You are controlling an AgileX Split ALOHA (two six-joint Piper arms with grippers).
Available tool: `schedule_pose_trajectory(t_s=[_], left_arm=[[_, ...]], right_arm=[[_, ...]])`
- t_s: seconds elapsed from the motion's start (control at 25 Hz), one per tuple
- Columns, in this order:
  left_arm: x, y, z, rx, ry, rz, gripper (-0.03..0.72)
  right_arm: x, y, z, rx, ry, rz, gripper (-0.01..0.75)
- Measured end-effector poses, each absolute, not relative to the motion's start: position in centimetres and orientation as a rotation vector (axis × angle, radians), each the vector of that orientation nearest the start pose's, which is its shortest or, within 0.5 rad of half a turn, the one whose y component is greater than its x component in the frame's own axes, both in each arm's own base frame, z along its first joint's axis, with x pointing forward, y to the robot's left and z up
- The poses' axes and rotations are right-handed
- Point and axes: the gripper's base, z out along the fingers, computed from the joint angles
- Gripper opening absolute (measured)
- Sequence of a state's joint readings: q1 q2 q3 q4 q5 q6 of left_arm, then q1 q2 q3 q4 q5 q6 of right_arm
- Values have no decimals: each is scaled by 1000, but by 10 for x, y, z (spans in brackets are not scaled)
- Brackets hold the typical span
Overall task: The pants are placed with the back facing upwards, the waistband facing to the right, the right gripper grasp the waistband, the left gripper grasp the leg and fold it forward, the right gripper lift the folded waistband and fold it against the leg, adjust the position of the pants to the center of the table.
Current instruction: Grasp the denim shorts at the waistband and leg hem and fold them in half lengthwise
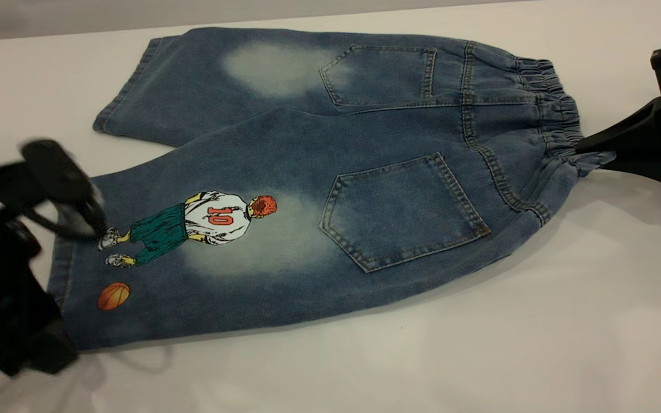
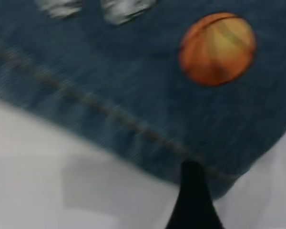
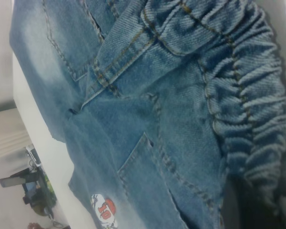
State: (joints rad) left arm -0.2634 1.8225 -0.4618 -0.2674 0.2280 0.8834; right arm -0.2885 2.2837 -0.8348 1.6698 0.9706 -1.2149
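The faded blue denim pants [image 1: 330, 189] with two back pockets are spread back-up across the white table [image 1: 479, 344], the elastic waistband [image 1: 554, 115] lying at the right. The waistband's near corner is pinched by the closed black right gripper [image 1: 591, 155]. At the near-left hem, beside the printed orange basketball [image 1: 113, 296], the black left gripper [image 1: 78, 212] is blurred; its opening cannot be told.
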Motion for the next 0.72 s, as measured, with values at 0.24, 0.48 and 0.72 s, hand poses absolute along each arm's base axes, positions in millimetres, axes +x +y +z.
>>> schedule_pose_trajectory(t_s=[0.24, 0.48, 0.72], left_arm=[[195, -78, 44, 1433, 2718, -45, 453], [193, -81, 61, 1446, 2704, -69, 451], [193, -78, 86, 1443, 2653, -16, 451]], right_arm=[[314, -14, 23, 800, 2456, 1412, 36], [314, -14, 24, 790, 2449, 1433, 39], [314, -14, 24, 791, 2450, 1434, 41]])
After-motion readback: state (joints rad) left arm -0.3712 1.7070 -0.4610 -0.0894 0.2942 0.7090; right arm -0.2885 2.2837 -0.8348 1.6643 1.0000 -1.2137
